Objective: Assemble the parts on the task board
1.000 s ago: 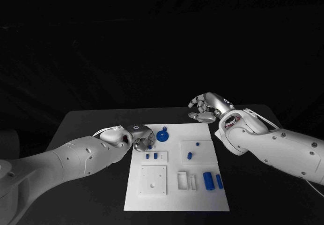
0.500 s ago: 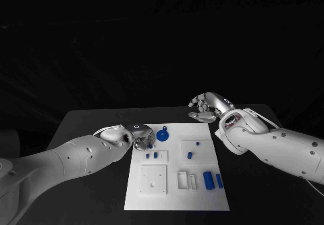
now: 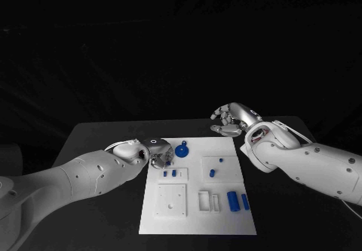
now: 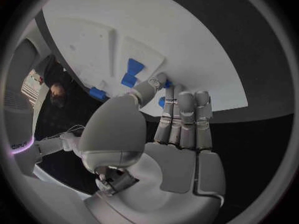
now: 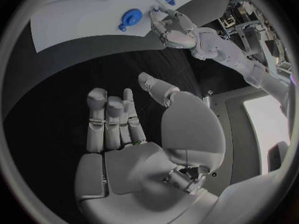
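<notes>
The left hand (image 3: 156, 152) hovers over the far left corner of the task board (image 3: 198, 219), fingers pointed down at the board's edge. In the left wrist view the fingertips (image 4: 182, 98) lie close together beside the thumb, directly above a small blue part (image 4: 163, 101) at the board's rim; contact cannot be confirmed, so whether this hand has the part in a pinch cannot be told.

Judged from this pose, the step in hand is a pick of that edge part. To do it well, the thumb and opposing fingers should close squarely on the part's sides, then lift straight up so that the piece does not slide off the rim or knock the two short blue pegs (image 3: 170, 173) seated in the raised block just beside it.

The left forearm reaches in low across the table (image 3: 98, 133), the wrist bent so the palm faces the board.

The right hand (image 3: 232, 119) is raised beyond the board's far right corner, well apart from every part, holding nothing, its fingers loosely curled and parted.

Outward on the board lie a round blue knob (image 3: 182, 151) near the left hand, a blue peg (image 3: 212, 173) in the middle block, and two blue cylinders (image 3: 237, 202) at the near right.
</notes>
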`<state>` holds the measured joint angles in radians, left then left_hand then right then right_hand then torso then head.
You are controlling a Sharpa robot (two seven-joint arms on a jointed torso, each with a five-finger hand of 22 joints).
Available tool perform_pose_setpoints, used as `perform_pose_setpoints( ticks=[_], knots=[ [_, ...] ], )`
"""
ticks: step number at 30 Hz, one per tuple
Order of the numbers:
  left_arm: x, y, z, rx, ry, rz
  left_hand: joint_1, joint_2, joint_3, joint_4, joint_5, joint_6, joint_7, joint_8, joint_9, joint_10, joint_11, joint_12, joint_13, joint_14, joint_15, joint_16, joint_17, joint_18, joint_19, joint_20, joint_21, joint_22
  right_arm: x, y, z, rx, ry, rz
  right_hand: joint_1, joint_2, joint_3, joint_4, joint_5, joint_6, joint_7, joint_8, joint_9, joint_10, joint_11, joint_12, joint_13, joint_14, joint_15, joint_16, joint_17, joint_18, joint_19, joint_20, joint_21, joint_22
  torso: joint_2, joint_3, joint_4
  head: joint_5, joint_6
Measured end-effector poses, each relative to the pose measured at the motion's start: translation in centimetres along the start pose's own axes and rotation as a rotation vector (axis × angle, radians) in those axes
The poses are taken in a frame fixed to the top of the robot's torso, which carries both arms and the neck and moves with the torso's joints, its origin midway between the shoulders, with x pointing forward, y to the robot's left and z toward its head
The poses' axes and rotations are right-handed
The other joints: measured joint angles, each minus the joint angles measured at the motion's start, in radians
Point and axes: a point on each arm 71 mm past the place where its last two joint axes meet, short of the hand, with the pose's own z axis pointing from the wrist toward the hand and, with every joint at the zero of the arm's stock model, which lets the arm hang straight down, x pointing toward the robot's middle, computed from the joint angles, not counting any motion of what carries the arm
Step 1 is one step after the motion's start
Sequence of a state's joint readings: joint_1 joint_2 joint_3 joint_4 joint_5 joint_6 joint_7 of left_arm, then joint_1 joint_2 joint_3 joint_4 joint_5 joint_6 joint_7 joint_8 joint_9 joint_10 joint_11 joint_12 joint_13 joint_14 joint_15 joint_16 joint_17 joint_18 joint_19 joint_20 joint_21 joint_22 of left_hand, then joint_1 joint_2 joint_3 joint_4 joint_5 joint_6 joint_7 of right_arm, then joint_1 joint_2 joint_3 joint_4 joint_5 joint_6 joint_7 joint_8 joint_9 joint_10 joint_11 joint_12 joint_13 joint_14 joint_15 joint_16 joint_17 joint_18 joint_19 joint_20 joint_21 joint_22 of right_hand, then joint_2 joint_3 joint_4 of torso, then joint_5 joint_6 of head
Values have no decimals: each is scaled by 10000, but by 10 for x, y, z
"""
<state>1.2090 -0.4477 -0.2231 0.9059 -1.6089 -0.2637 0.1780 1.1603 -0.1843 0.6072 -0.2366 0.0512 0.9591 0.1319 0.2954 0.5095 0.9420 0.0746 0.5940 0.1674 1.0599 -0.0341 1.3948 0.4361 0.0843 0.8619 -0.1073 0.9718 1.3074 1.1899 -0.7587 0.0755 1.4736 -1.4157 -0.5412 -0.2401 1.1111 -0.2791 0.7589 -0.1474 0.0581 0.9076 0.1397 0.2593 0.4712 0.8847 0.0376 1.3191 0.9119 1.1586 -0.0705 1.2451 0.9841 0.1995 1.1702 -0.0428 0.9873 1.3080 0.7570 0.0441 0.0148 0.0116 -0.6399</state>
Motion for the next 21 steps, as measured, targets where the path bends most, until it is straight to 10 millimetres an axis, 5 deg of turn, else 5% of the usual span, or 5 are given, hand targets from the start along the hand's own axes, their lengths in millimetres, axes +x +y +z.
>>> perform_pose_setpoints(
  ticks=[9, 21],
  knots=[
    [1, 0, 0, -2, -62, 90, -55, 170, 138, 202, 1, 2, -2, 7, -39, 144, 10, -133, 0, 3, 2, 0, -15, -96, 52, -52, 0, -1, 1, 1, 0, -9, 24, 24, 0, 0, 0, 0, 0, 1, -2, 0, -9, 0, 0, 0, 0, 0, 0, 0, 0, 0, 0, 1, 0, -1, 0, -1, -5, 6, 1],
    [2, 0, 1, -28, -176, 95, 7, 402, 179, 289, -2, 91, -91, 38, -69, 377, -81, -162, -3, 90, -47, 0, -23, 12, 93, -54, 0, 7, 1, 2, 1, -14, 41, 40, 0, 0, 0, 0, 0, -6, -23, 0, -8, 0, 0, 0, 1, 0, 0, 0, 0, 0, 0, 4, 0, -2, 0, -4, -5, 16, 13]
  ],
)
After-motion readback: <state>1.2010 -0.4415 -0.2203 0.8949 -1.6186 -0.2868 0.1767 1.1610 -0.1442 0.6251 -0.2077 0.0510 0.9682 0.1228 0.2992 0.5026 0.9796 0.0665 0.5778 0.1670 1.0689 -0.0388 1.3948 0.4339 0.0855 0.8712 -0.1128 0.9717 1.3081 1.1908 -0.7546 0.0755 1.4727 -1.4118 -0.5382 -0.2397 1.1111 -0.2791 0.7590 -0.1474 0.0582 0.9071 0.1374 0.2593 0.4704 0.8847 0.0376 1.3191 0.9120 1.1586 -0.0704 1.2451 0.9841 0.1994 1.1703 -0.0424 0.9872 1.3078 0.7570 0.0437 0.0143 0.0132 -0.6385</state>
